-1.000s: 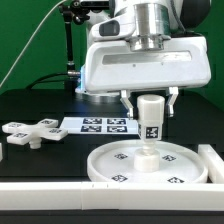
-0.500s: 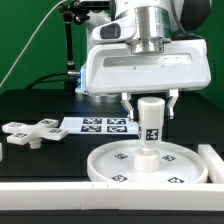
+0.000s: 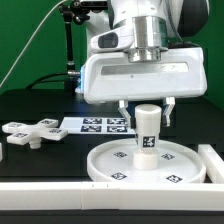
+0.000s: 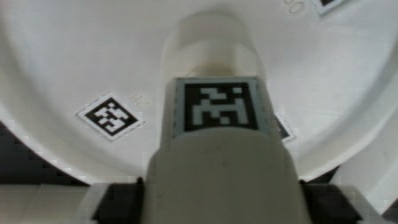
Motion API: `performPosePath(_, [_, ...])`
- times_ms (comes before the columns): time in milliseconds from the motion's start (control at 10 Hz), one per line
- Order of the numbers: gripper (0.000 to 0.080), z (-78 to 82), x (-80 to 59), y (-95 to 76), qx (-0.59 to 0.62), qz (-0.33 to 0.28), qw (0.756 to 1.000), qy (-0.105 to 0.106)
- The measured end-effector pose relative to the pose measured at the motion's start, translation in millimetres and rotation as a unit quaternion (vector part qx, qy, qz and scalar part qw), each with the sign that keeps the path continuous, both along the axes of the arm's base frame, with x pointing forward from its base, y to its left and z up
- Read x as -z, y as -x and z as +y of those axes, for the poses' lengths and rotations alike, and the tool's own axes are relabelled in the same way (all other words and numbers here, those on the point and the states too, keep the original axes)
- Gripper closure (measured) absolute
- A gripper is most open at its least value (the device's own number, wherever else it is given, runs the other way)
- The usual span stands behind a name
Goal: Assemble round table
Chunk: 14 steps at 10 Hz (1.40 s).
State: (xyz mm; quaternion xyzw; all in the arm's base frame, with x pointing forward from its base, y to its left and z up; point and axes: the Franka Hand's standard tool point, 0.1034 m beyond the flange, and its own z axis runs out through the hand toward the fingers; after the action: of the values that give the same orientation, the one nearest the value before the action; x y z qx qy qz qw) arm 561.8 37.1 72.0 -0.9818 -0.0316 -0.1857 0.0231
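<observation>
The short cylinder post (image 3: 148,128) stands upright over the centre of the large rimmed round disc (image 3: 108,166), its lower end at the disc's hub. My gripper (image 3: 147,108) is shut on the post's upper part, one finger on each side. In the wrist view the post (image 4: 221,150), with a square tag on it, runs down to the disc (image 4: 71,60), and my gripper (image 4: 210,205) has its dark pads (image 4: 118,200) against the post's sides. The cross-shaped piece (image 3: 28,130) lies flat on the black table at the exterior view's left, apart from my gripper.
The marker board (image 3: 95,124) lies behind the disc. A long white bar (image 3: 40,195) runs along the front edge, and its upright end (image 3: 213,165) stands at the exterior view's right of the disc. A black stand (image 3: 70,50) rises at the back.
My gripper and the post have shifted slightly toward the exterior view's left and lower onto the disc's centre. The disc and the cross-shaped piece have not moved.
</observation>
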Motion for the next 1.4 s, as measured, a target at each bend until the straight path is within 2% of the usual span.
performPosePath(600, [0.0390,-2.4,0.4,-3.2,-0.002,-0.018,1.000,0.007])
performPosePath(700, [0.0294,-2.4,0.4,-3.2,-0.002,-0.018,1.000,0.007])
performPosePath(800, [0.0294,-2.4,0.4,-3.2,-0.002,-0.018,1.000,0.007])
performPosePath(900, [0.0185,-1.4,-0.9,-2.7,-0.003,-0.014,1.000,0.005])
performPosePath(1100, [0.0156,0.9,-18.3,-4.1,-0.008,-0.008,1.000,0.001])
performPosePath(1300, [0.0151,2.9,-28.9,-2.1,-0.010,0.019,1.000,-0.009])
performPosePath(1400, [0.0150,2.8,-28.7,-3.0,-0.010,0.017,1.000,-0.008])
